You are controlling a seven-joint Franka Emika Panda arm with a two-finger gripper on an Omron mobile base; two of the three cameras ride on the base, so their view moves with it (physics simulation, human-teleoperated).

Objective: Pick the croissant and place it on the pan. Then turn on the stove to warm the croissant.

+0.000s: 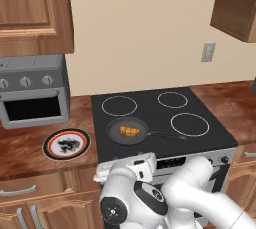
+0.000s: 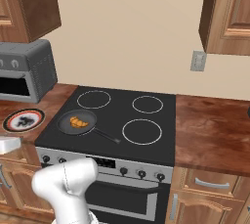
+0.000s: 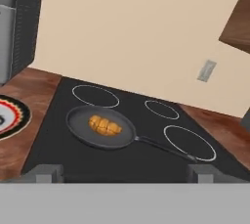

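Observation:
The croissant [image 1: 130, 131] [image 2: 78, 122] [image 3: 105, 125], a small golden-orange pastry, lies inside the round dark pan [image 1: 114, 125] [image 2: 63, 120] [image 3: 78, 126]. The pan sits on the front left burner of the black-topped stove [image 1: 150, 115] [image 2: 117, 115] [image 3: 146, 120], with its long black handle pointing right. My gripper [image 3: 124, 173] is open and holds nothing. Its two fingertips [image 3: 47, 171] stand wide apart, low in front of the stove's front edge and short of the pan. In the left base view the white hand [image 1: 125, 165] hangs in front of the stove's silver panel.
A white plate [image 1: 66, 144] [image 2: 23, 120] [image 3: 14, 115] with a red-black rim lies on the wooden counter left of the stove. A grey toaster oven [image 1: 32, 90] [image 2: 24, 69] stands behind it. Knobs [image 2: 141, 173] line the stove's front panel. Wooden cupboards hang overhead.

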